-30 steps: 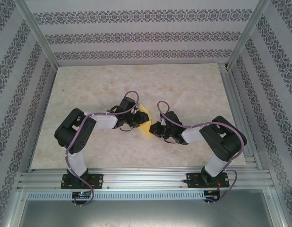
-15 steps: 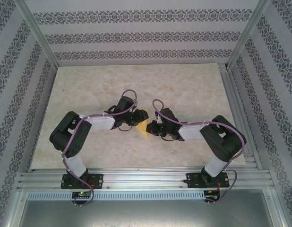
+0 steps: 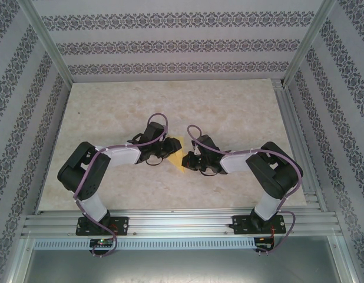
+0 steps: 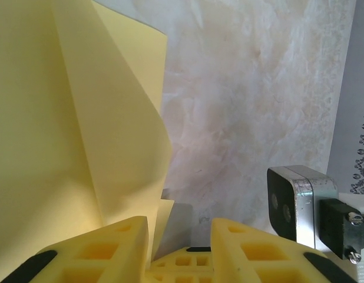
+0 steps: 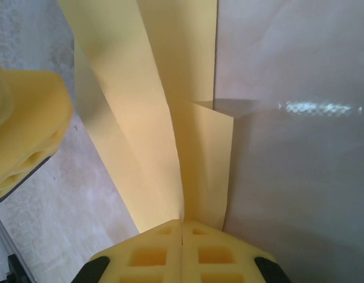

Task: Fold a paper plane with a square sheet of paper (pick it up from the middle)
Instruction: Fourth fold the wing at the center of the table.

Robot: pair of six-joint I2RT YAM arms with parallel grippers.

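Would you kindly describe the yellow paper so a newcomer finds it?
On the marbled table, look to the middle, where the two black arms meet. Between the left pincer and the right pincer is the square sheet of paper, partly folded. It alone is thin, creased and pale yellow.

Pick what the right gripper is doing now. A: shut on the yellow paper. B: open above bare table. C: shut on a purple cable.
A: in the right wrist view the right gripper has its fingers pressed together, the yellow paper pinched in their seam.
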